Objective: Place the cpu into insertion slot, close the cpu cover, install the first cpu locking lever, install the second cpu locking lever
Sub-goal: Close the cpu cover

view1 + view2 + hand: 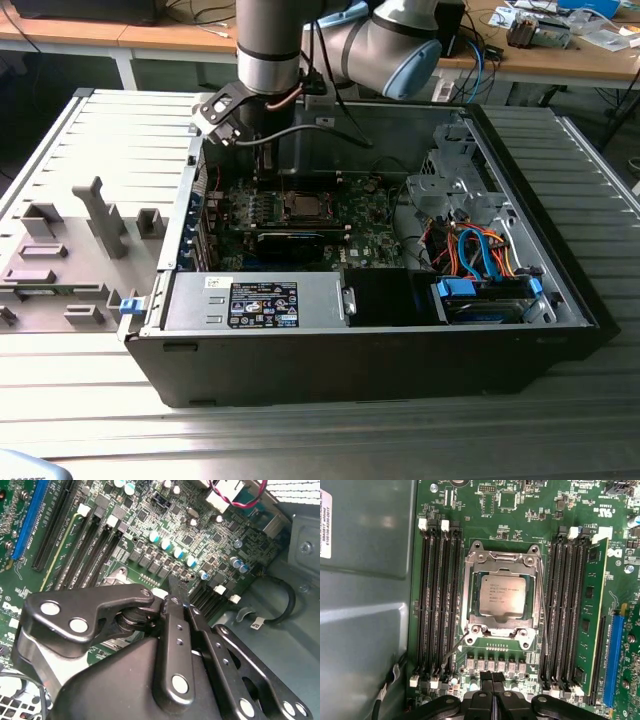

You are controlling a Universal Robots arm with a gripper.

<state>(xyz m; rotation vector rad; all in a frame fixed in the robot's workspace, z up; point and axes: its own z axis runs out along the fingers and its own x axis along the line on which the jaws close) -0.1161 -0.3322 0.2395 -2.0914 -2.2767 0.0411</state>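
Observation:
In the first wrist view the cpu (502, 596) lies flat in the insertion slot (526, 636), its silver-grey top showing through the window of the cpu cover (502, 556), which lies down over it. One thin wire lever (543, 615) runs along one side of the socket. The other lever (451, 652) sticks out at an angle from the socket's corner. My gripper (493, 676) is shut with nothing between its fingers, a short way off the socket's edge above the row of small chips. The exterior view has the gripper (262, 165) to the left of the cpu (303, 205).
Long black memory slots (437, 605) flank the socket, with a green memory card (592, 615) standing on one side. The open computer case (560, 300) holds a power supply (260, 300) and coloured cables (480, 250). Grey fixtures (100, 215) stand at the exterior view's left.

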